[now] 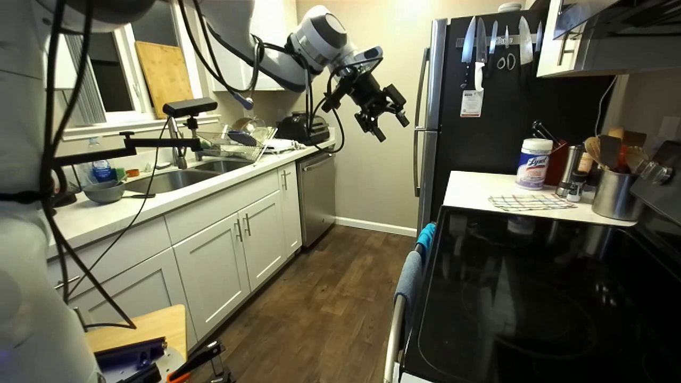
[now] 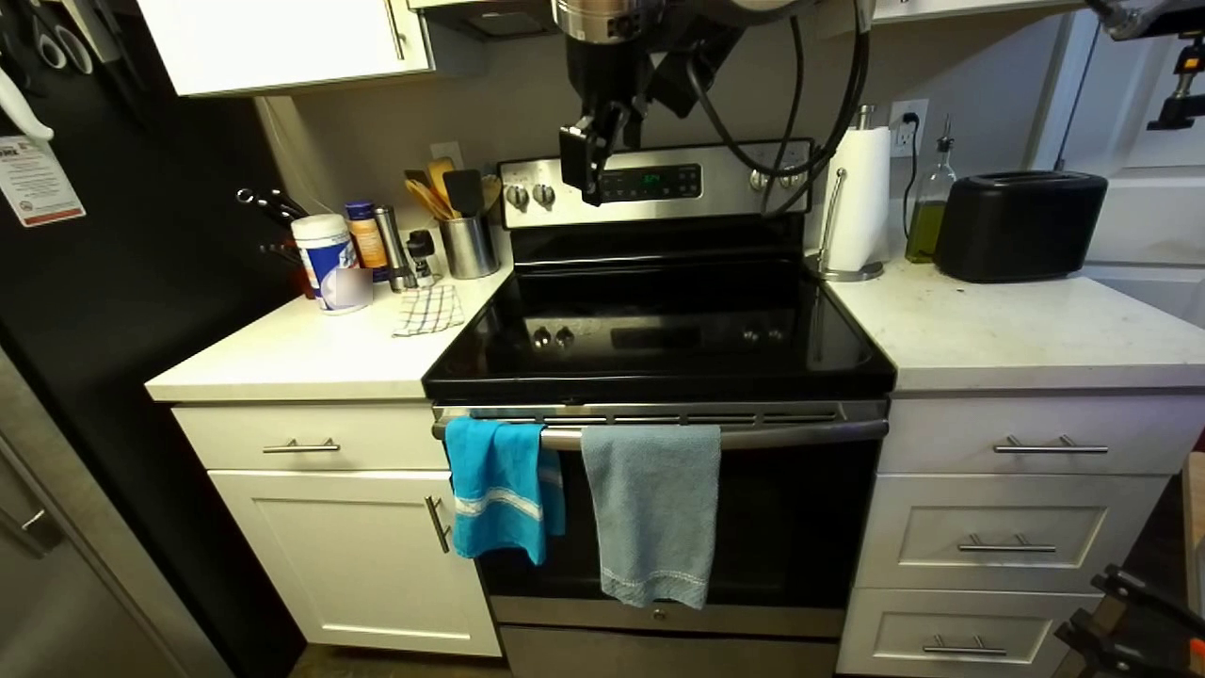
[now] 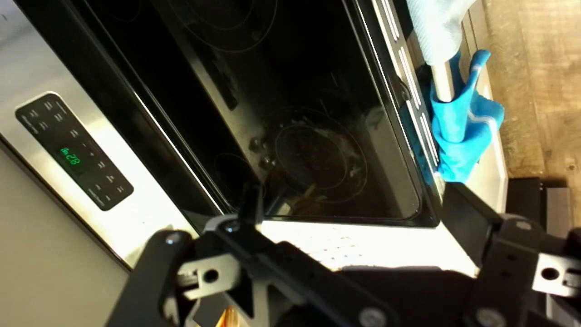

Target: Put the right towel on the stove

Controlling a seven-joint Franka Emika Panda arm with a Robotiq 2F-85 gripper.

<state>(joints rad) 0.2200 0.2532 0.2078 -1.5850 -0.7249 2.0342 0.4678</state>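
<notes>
The grey-blue towel point(image 2: 654, 508) hangs over the oven door handle, right of the bright blue towel point(image 2: 499, 490) in this exterior view. Both also show edge-on in an exterior view, the grey-blue towel point(image 1: 408, 276) nearer the camera and the bright blue towel point(image 1: 426, 236) beyond it. The wrist view shows the grey-blue towel point(image 3: 438, 29) partly cut off at the top and the bright blue towel point(image 3: 467, 129) below it. The black stove top point(image 2: 659, 325) holds nothing. My gripper point(image 1: 392, 128) is open and empty, high above the stove's height; the wrist view shows its fingers point(image 3: 359, 209) wide apart.
On the counter beside the stove stand a wipes tub point(image 2: 329, 264), a utensil holder point(image 2: 469, 247) and a checkered cloth point(image 2: 429, 311). Across the stove are a paper towel roll point(image 2: 859, 198) and a black toaster point(image 2: 1021, 226). A range hood point(image 1: 628, 42) overhangs the stove.
</notes>
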